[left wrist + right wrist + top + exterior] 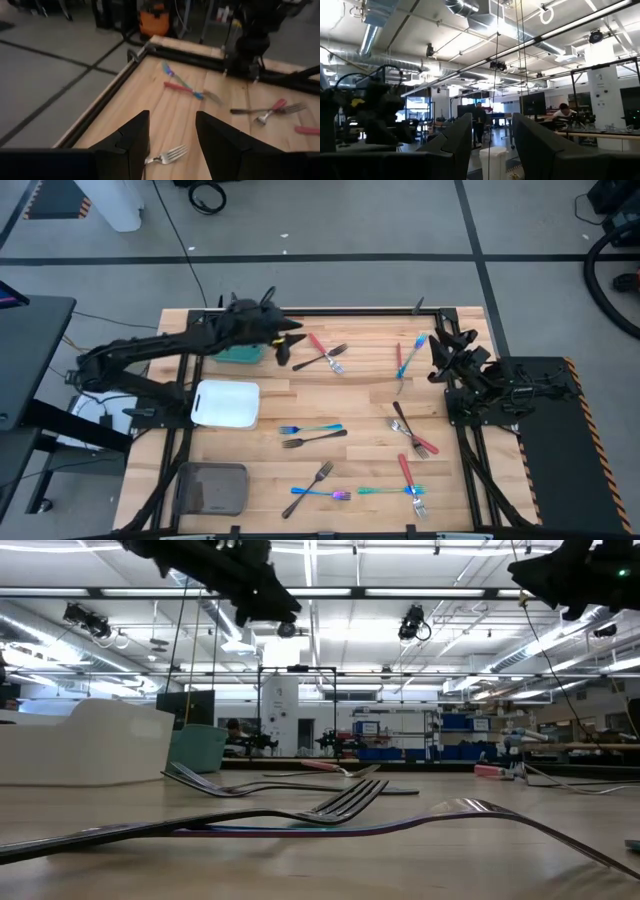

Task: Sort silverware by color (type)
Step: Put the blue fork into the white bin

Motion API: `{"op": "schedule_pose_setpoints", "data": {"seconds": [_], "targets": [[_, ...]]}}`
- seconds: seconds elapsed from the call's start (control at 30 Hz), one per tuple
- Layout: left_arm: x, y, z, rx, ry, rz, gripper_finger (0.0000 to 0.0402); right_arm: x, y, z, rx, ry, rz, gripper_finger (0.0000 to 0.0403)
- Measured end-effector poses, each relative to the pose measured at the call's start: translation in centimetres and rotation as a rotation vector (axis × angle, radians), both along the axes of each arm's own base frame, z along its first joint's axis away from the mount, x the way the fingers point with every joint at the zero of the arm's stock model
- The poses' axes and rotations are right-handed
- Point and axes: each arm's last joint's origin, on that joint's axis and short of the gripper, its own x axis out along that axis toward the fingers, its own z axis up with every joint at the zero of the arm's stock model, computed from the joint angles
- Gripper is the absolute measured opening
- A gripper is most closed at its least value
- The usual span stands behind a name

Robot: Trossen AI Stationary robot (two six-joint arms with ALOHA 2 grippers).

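Observation:
The silverware lies scattered over the wooden table (365, 395): red-handled forks, iridescent blue ones and dark ones, mostly in crossed pairs. My left gripper (288, 345) hangs open above the table's far left part, beside a crossed red and dark fork (326, 357). In its wrist view a fork's metal head (167, 156) lies on the wood below the gap between the fingers (172, 137), untouched. My right gripper (440, 358) waits at the table's right edge, open and tipped up toward the ceiling (492, 135).
A teal tray (240, 354) sits under my left arm, a white tray (226, 403) nearer and a grey tray (212, 488) at the near left. Other pairs lie at the far right (405, 360), the middle (312, 433) and the near side (318, 485).

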Motion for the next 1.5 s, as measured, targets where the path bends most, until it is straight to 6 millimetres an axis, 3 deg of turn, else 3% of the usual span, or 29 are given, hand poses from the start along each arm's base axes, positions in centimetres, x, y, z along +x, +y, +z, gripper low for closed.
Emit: {"op": "schedule_pose_setpoints", "data": {"seconds": [0.17,0.3,0.43,0.77,0.93,1.5], "targets": [[2.4,1.8,-1.0,-0.043,0.056,-0.023,0.0172,0.0,0.0,0.0,0.041,-0.03,0.027,0.0149],[3.5,1.6,-2.4,-0.064,0.104,-0.046,0.0172,0.1,0.0,-0.1,0.043,-0.018,0.028,0.015],[3.7,0.0,-3.1,-0.12,0.176,-0.136,0.0172,0.3,0.0,-0.4,0.044,0.013,0.023,0.0149],[4.7,-7.2,-5.0,-0.175,0.35,-0.35,0.0172,0.3,0.0,-0.5,0.054,0.024,0.01,0.0149],[5.6,-9.7,-6.0,-0.172,0.379,-0.424,0.0172,0.4,0.0,-0.5,0.056,0.033,0.013,0.0149],[7.6,-12.6,-12.0,-0.251,0.576,-0.452,0.0172,-0.2,-0.1,0.1,0.008,-0.011,-0.036,0.0149]]}}
